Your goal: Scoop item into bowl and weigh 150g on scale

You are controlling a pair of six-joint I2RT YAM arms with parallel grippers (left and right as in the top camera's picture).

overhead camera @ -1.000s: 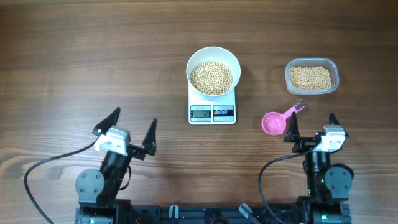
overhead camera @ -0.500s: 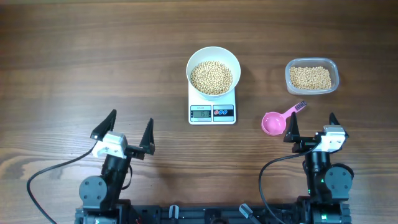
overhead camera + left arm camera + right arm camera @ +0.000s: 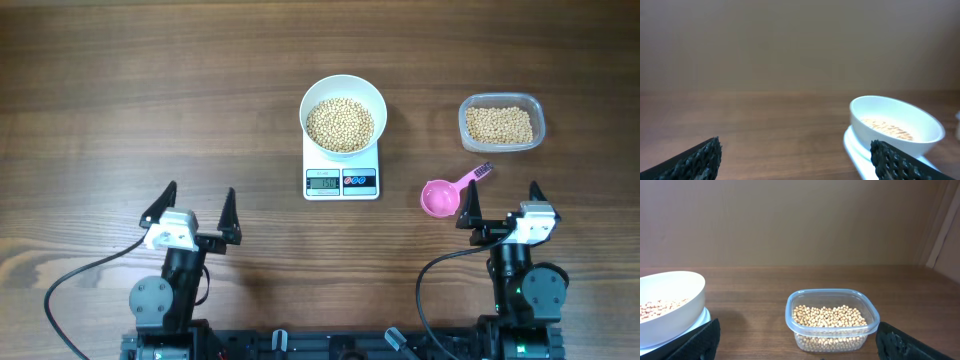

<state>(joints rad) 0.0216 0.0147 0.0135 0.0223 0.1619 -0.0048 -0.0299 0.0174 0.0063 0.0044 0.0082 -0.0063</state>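
Observation:
A white bowl (image 3: 374,101) heaped with beige beans (image 3: 340,124) stands on the white scale (image 3: 341,180), whose display is lit. The same bowl (image 3: 892,126) shows at the right of the left wrist view and at the left edge (image 3: 670,305) of the right wrist view. More beans (image 3: 498,124) fill a clear tub (image 3: 535,110), seen close in the right wrist view (image 3: 832,320). My left gripper (image 3: 190,212) is open and empty at the near left, well away from the scale. Below the pink scoop, my right gripper (image 3: 497,203) is open and empty too.
A pink scoop (image 3: 440,196) lies on the wooden table (image 3: 150,100) between the scale and the tub, bowl side near my right gripper's left finger. Black cables loop at the front edge by both arm bases.
My left gripper has drawn back toward the near edge and slightly left, staying open. The right arm, bowl, scoop and tub have not moved.

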